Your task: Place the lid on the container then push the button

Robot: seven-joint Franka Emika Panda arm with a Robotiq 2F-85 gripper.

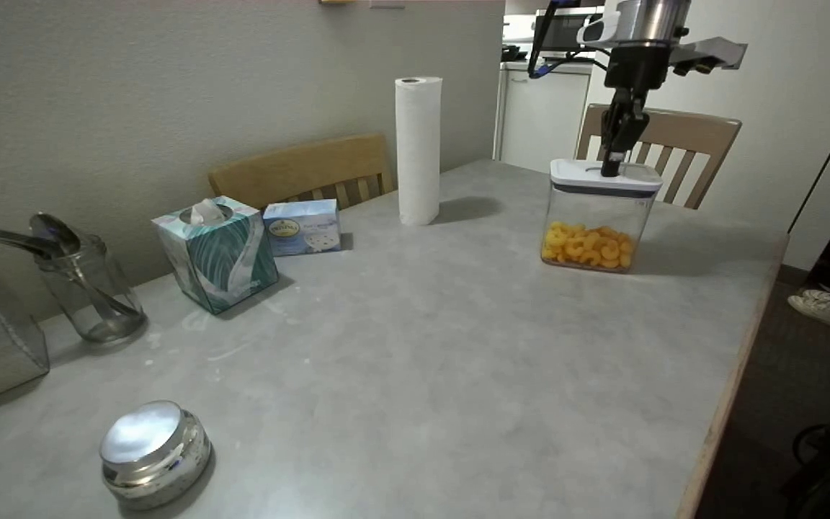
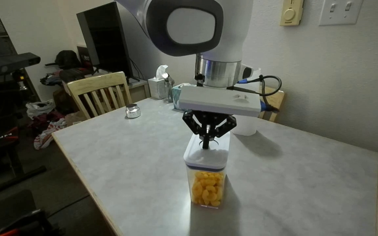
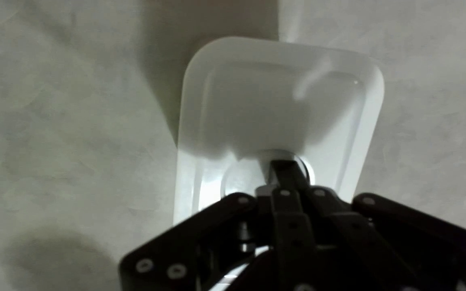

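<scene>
Pressing stage, presumably: the claw [image 2: 206, 146], jaws together, seemingly touches the push-button [image 3: 243, 174] on the food container's [image 1: 600, 209] lid [image 3: 253, 105]; lifting away must follow.

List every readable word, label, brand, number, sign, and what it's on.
"TWININGS", slightly blurred, probable reading: pale-blue cardboard box; its smaller print can't be read.
Dark, red-lettered object: text too blurred to read.
Flat white plastic lid, clear rectangular plastic container: none seen.
Anything else: too small to tell.

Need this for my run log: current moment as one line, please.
gripper: shut, tip at button | lid: on container | press: cannot tell
</scene>
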